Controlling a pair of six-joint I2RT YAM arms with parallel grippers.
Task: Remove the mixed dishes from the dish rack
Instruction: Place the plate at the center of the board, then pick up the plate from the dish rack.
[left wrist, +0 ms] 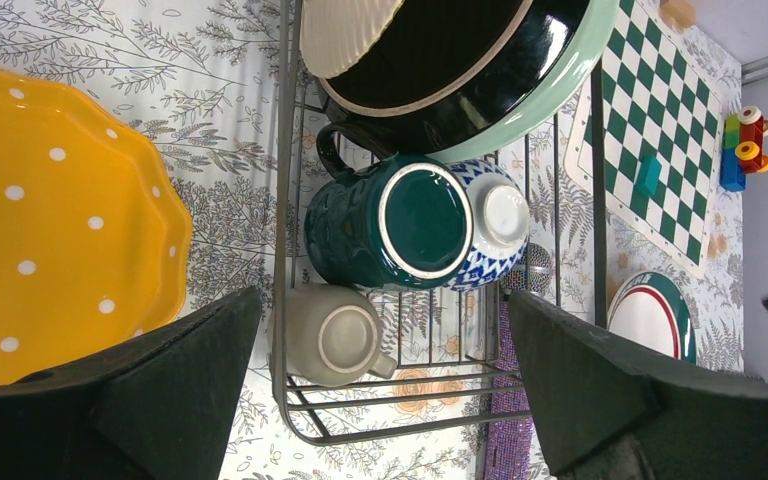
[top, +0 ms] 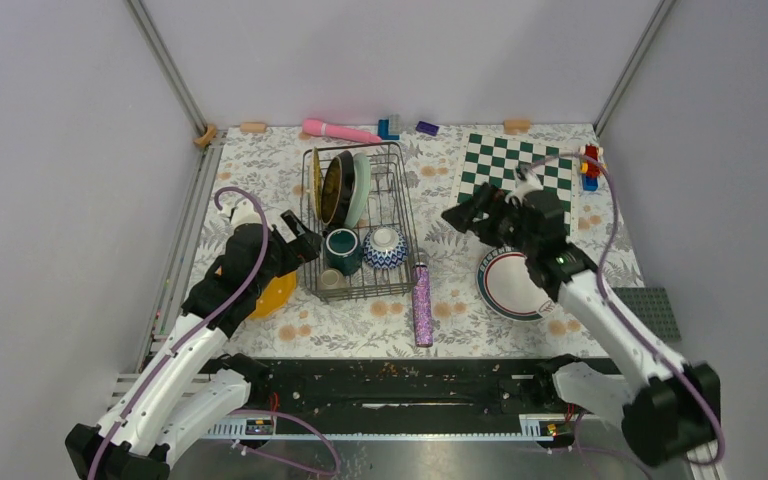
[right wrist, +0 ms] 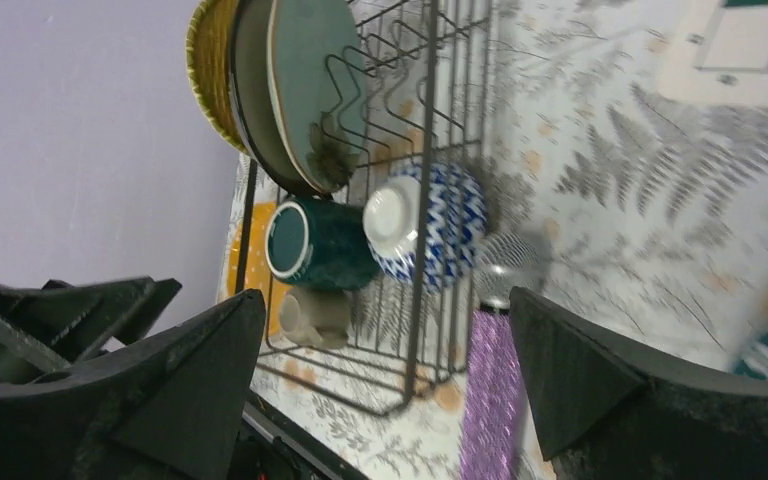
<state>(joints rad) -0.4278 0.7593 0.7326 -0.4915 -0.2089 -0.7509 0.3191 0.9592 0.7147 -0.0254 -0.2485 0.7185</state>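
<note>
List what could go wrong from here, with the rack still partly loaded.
1. The teal mug, patterned bowl and grey cup sit packed together; lifting one may drag or tip a neighbour.
2. The open left gripper hovers at the dish rack wire edge; a finger could snag it and shift the rack.
3. The upright plates lean on each other; pulling one may topple the rest.

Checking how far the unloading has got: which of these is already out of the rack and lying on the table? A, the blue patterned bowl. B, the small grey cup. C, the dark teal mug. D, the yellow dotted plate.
D: the yellow dotted plate lies flat on the table outside the dish rack, while the mug, bowl and cup sit inside it.
</note>
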